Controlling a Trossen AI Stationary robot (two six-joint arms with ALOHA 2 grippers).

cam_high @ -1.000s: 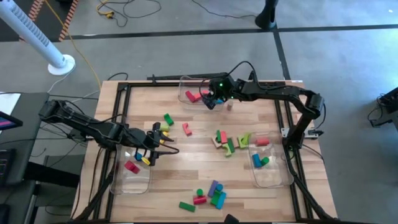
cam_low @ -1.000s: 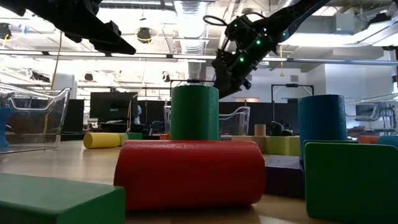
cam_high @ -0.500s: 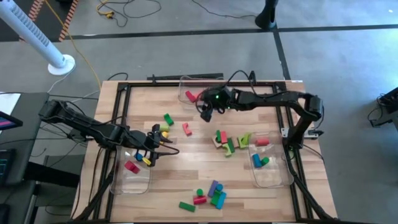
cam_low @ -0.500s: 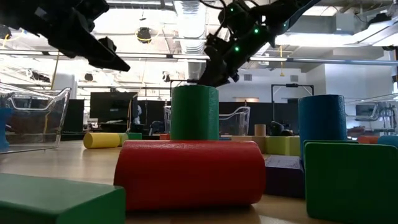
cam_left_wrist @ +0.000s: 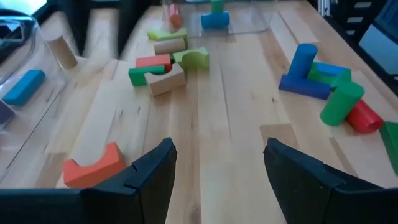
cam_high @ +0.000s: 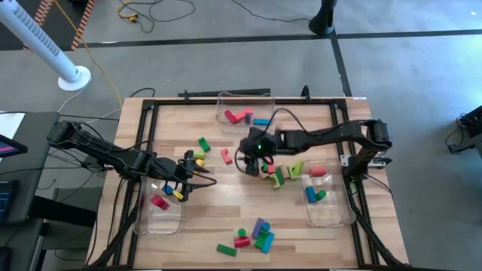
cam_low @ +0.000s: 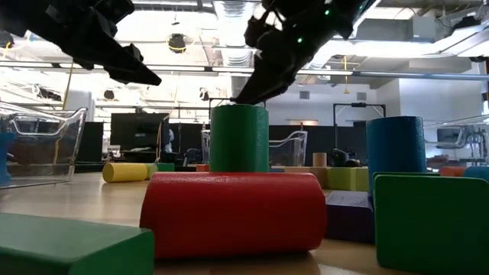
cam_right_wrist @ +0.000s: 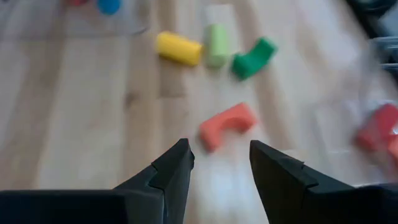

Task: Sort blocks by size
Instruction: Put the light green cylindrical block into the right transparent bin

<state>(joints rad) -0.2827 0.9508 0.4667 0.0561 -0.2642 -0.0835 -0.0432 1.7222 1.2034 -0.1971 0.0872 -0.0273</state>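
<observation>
Blocks lie scattered over the wooden counter [cam_high: 226,192]. Nearest the front edge sits a cluster holding a red cylinder [cam_high: 242,242], a green cylinder [cam_high: 242,232], a blue cylinder [cam_low: 395,155] and a flat green bar [cam_high: 226,249]. At the left, the left claw [cam_high: 202,176] hangs above the counter beside a clear bin [cam_high: 160,218] containing a red block [cam_high: 159,201]; its fingers stand apart with nothing between them. At the right, a second clear bin [cam_high: 327,214] holds blue, green and red pieces. Mid-counter, the right claw [cam_high: 251,162] hovers just beside a central heap of green, red and tan blocks [cam_high: 277,172], its fingers parted and empty, with an orange arch [cam_right_wrist: 227,126] lying ahead of them on the wood. Beyond, a yellow cylinder [cam_right_wrist: 179,48] and a green arch [cam_right_wrist: 254,58] rest apart. Farthest back, a third clear bin [cam_high: 242,109] carries a red piece [cam_high: 239,117] and a blue piece [cam_high: 261,120].
</observation>
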